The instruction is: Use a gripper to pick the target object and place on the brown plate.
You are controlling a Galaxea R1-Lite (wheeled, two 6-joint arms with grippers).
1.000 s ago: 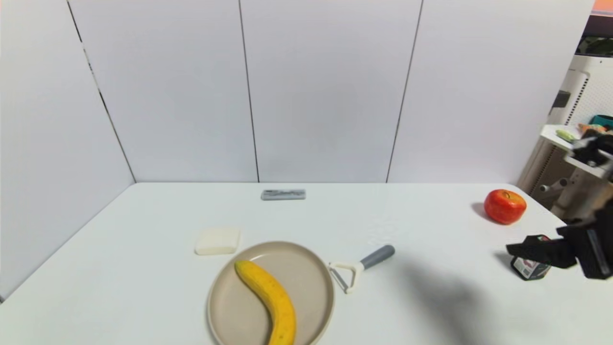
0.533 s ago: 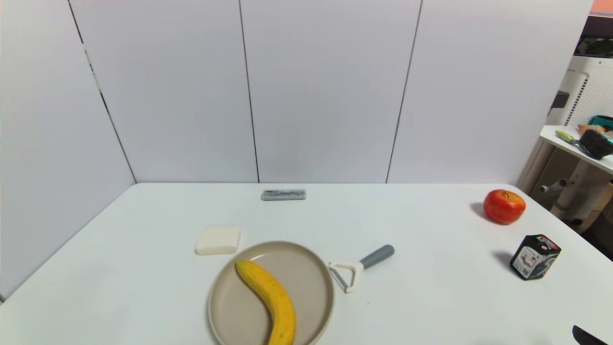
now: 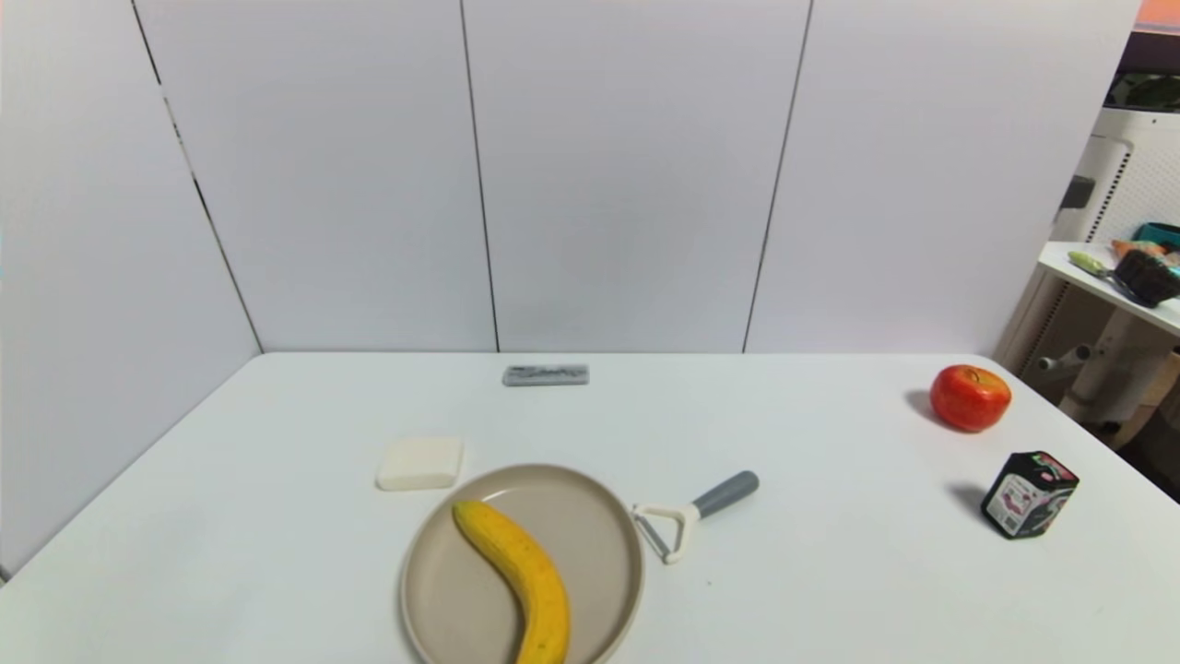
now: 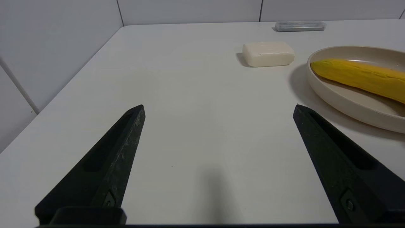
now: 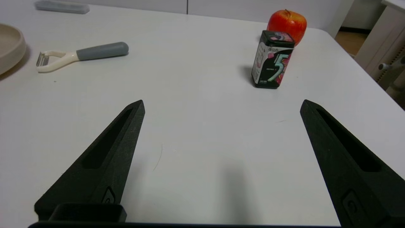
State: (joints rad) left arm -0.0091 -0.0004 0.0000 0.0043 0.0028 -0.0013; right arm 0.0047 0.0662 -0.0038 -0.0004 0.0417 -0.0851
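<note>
The yellow banana [image 3: 523,572] lies on the brown plate [image 3: 599,526] at the table's front centre; both also show in the left wrist view, banana [image 4: 360,77] on plate [image 4: 345,101]. Neither gripper shows in the head view. My left gripper [image 4: 218,109] is open and empty, low over bare table to the left of the plate. My right gripper [image 5: 221,104] is open and empty, low over bare table at the front right, with the plate's rim [image 5: 14,50] far off to its side.
A cream block [image 3: 419,463] lies behind the plate's left. A peeler [image 3: 696,516] lies right of the plate. A red apple [image 3: 970,397] and a black box [image 3: 1028,493] stand at the right edge. A grey case [image 3: 545,374] lies at the back.
My right gripper, which was near the black box a second ago, has drawn back out of the head view. The banana and plate have not moved.
</note>
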